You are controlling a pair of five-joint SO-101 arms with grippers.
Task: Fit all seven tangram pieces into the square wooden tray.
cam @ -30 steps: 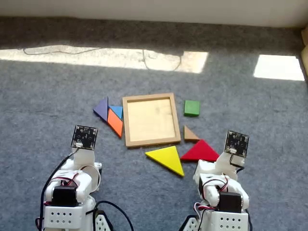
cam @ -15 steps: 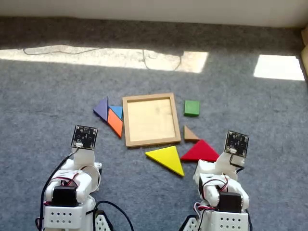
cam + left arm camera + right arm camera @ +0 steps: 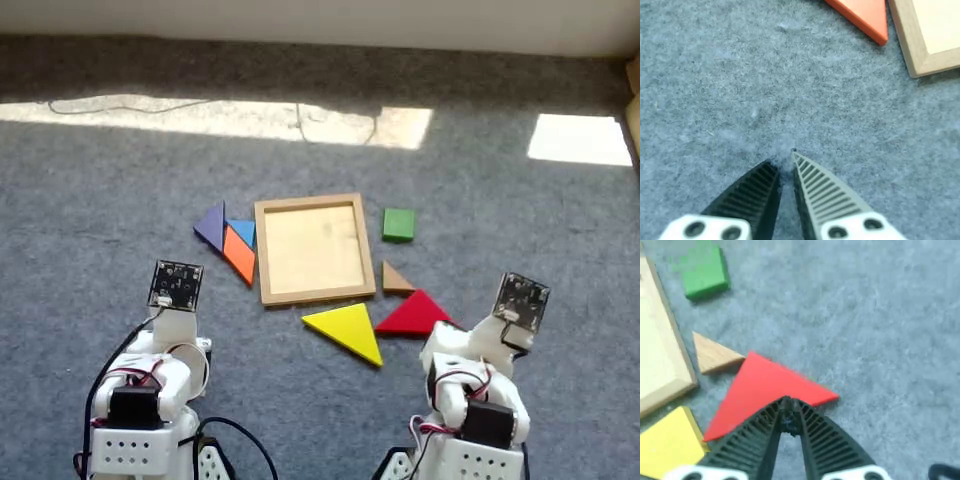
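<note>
One red triangle lies just ahead of the clenched right pincer.

A: Tray interior bare, open from above.
B: Right claw low over red triangle. Left claw has open carpet ahead, orange piece beyond.
</note>
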